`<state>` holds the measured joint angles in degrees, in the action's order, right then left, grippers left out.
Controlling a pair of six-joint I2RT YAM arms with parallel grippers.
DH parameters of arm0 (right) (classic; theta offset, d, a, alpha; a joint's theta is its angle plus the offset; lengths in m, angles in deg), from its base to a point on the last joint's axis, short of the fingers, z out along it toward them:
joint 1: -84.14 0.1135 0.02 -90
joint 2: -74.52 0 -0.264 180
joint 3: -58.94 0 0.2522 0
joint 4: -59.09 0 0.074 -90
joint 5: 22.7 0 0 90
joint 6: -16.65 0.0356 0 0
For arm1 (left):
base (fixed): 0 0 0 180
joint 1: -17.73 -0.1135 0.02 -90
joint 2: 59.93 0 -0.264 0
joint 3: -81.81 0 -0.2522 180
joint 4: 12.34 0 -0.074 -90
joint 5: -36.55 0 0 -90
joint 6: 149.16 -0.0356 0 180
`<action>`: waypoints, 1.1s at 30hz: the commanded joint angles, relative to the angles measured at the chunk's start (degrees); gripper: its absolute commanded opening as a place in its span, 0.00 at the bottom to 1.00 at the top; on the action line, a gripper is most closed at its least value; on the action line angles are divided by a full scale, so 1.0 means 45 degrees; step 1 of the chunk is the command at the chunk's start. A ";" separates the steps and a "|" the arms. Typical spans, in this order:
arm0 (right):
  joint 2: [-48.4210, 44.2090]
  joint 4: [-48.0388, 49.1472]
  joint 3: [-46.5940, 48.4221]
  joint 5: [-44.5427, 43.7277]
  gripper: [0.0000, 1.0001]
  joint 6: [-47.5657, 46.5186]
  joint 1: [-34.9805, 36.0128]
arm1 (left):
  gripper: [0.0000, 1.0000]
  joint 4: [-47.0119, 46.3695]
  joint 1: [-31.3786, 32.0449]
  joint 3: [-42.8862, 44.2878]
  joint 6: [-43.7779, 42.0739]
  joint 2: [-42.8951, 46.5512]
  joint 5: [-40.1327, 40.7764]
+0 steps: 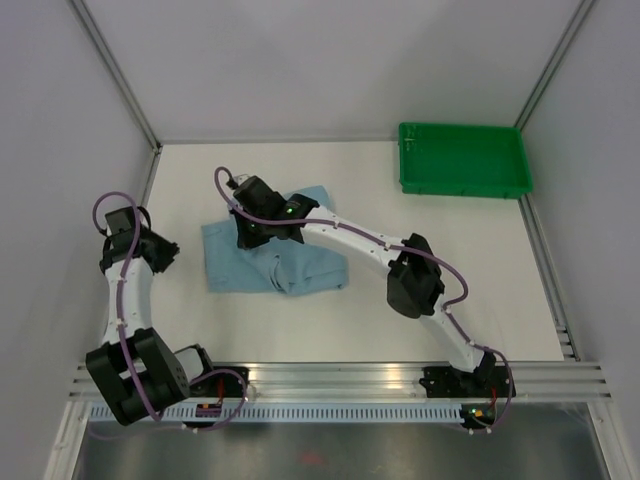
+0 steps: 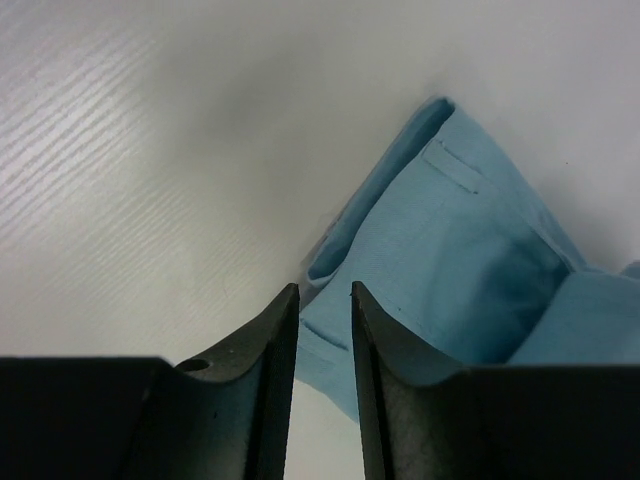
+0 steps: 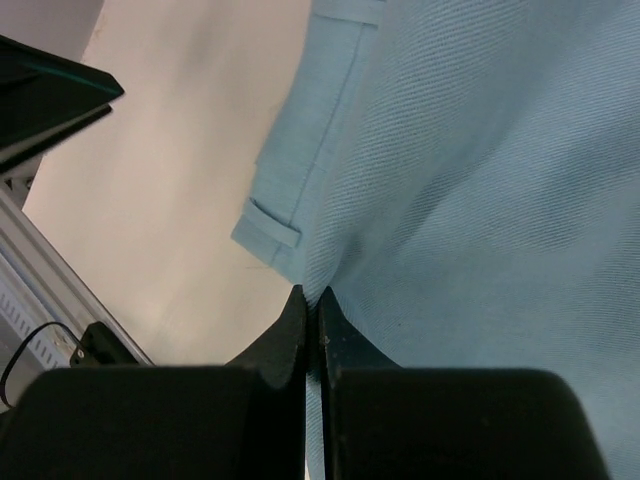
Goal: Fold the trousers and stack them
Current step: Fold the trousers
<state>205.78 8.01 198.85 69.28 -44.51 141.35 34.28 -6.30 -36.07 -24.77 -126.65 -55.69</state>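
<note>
The light sky-blue trousers (image 1: 285,260) lie folded in a rough rectangle on the white table, left of centre. My right gripper (image 1: 250,232) reaches over their upper left part and is shut on a pinch of the cloth; the right wrist view shows the jaws (image 3: 312,298) closed on a fold beside a belt loop (image 3: 270,232). My left gripper (image 1: 170,252) sits just left of the trousers, apart from them. In the left wrist view it (image 2: 325,292) is slightly open and empty, pointing at the waistband corner (image 2: 440,230). The button is not visible.
A green plastic tray (image 1: 462,184) stands at the back right corner. Grey walls close in the table on three sides, and an aluminium rail (image 1: 340,375) runs along the near edge by the arm bases.
</note>
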 commanded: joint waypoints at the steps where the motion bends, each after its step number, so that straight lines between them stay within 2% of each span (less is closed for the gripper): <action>1: 0.0418 0.2920 0.1085 0.0557 0.00 0.0760 0.0214 | 0.34 0.0276 -0.0031 -0.0394 0.1048 0.0061 -0.0634; 5: 0.1432 0.3624 0.2336 0.0518 0.00 0.0641 0.0646 | 0.34 0.0158 -0.0050 -0.0941 0.1186 0.0177 -0.0616; 10: 0.2509 0.3276 0.3255 -0.1081 0.00 0.0935 0.0646 | 0.34 0.0295 -0.0070 -0.1254 0.1107 0.0626 -0.0577; 12: 0.2686 0.3118 0.3179 -0.1553 0.00 0.1148 0.0646 | 0.34 0.0334 -0.0050 -0.1332 0.1068 0.0744 -0.0518; 16: 0.2959 0.3137 0.2848 -0.1202 0.00 0.1500 0.0665 | 0.34 0.0412 -0.0050 -0.1313 0.1010 0.0783 -0.0284; 19: 0.3135 0.3897 0.2671 -0.0073 0.20 0.1714 0.0665 | 0.34 0.0412 -0.0050 -0.1157 0.0951 0.0725 -0.0341; 22: 0.3078 0.4328 0.3311 0.0965 0.60 0.1989 0.0665 | 0.34 0.0315 -0.0050 -0.1234 0.0815 0.0744 -0.0439; 23: 0.2980 0.4329 0.3586 0.1083 0.97 0.1854 0.0665 | 0.34 0.0315 -0.0050 -0.1293 0.0795 0.0783 -0.0498; 28: 0.1030 0.4212 0.3162 0.0109 0.98 0.0565 0.0200 | 0.34 -0.0152 -0.0050 -0.1235 0.0016 0.0862 -0.1277; 32: -0.1212 0.2987 0.1989 -0.0318 0.98 0.0214 -0.1207 | 0.34 -0.0545 -0.0031 -0.0359 -0.1524 0.0920 -0.3673; 33: -0.1645 0.2730 0.1310 -0.0496 0.98 -0.0542 -0.1732 | 0.39 -0.0661 -0.0031 -0.0182 -0.1819 0.0939 -0.4184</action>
<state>210.09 22.30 207.96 70.64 -41.43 140.72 35.00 -6.30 -41.41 -25.82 -124.25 -64.17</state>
